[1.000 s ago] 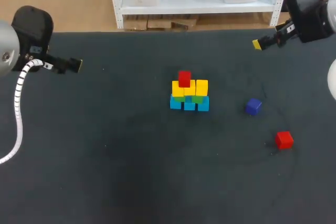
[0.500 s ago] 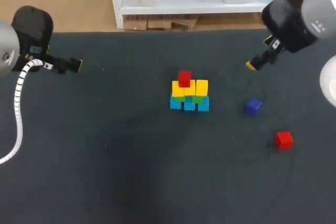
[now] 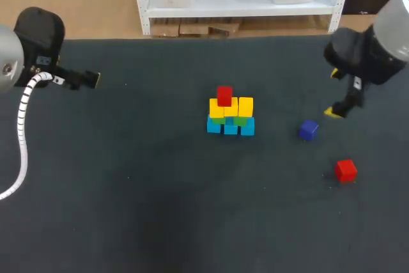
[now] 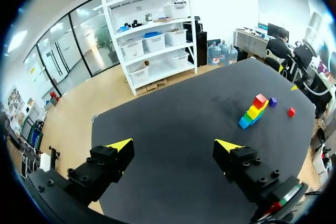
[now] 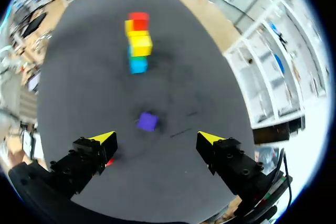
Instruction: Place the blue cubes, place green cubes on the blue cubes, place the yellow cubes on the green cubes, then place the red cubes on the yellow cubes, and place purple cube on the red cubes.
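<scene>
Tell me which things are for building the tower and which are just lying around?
For the job: the cube tower, the loose purple cube, the loose red cube.
Just there: only the dark table.

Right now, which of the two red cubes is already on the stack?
The top red cube, resting on the yellow cubes; the loose red cube lies alone on the table.

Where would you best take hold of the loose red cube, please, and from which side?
Grip the loose red cube by two opposite side faces, coming straight down with the right gripper: it sits flat on the table, clear of the purple cube.
</scene>
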`<act>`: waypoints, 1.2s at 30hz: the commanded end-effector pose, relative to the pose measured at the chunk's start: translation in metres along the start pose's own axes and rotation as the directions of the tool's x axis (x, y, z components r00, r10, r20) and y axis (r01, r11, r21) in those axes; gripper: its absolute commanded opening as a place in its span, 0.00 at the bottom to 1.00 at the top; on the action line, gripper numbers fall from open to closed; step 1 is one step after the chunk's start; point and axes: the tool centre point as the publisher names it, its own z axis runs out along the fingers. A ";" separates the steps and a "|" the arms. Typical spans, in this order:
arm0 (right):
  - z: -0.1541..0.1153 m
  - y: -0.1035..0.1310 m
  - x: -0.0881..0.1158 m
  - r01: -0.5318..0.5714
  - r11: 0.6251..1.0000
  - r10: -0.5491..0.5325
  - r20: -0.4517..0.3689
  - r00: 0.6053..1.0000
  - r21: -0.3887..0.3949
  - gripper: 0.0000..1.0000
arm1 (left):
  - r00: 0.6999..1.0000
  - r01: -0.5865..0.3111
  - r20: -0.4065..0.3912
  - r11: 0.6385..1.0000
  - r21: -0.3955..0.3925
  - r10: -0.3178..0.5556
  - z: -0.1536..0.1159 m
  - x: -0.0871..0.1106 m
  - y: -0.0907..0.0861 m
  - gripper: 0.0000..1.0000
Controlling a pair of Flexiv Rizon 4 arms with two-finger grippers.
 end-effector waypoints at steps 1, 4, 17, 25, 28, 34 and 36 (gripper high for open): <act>-0.020 0.022 0.013 0.160 0.957 -0.150 0.056 0.987 -0.243 1.00 | 1.000 -0.001 0.001 1.000 0.005 0.001 0.000 0.000 0.001 1.00; -0.015 0.043 0.019 0.232 0.921 -0.234 0.031 0.972 -0.314 1.00 | 1.000 -0.001 0.001 1.000 0.005 0.001 0.000 0.000 0.001 1.00; 0.026 0.076 0.039 0.261 0.855 -0.328 -0.077 0.942 -0.449 1.00 | 1.000 -0.001 0.001 1.000 0.005 0.001 0.000 0.000 0.001 1.00; 0.049 0.089 0.059 0.275 0.877 -0.370 -0.190 0.909 -0.394 1.00 | 1.000 -0.001 0.001 1.000 0.005 0.001 0.000 0.000 0.001 1.00; 0.050 0.089 0.062 0.259 0.888 -0.352 -0.200 0.915 -0.380 1.00 | 1.000 -0.001 0.001 1.000 0.005 0.001 0.000 0.000 0.001 1.00; 0.047 0.097 0.068 0.247 0.898 -0.334 -0.198 0.922 -0.365 1.00 | 1.000 -0.001 0.001 1.000 0.005 0.001 0.000 0.000 0.001 1.00; 0.048 0.099 0.071 0.243 0.901 -0.330 -0.203 0.922 -0.358 1.00 | 1.000 -0.001 0.001 1.000 0.005 0.001 0.000 0.000 0.001 1.00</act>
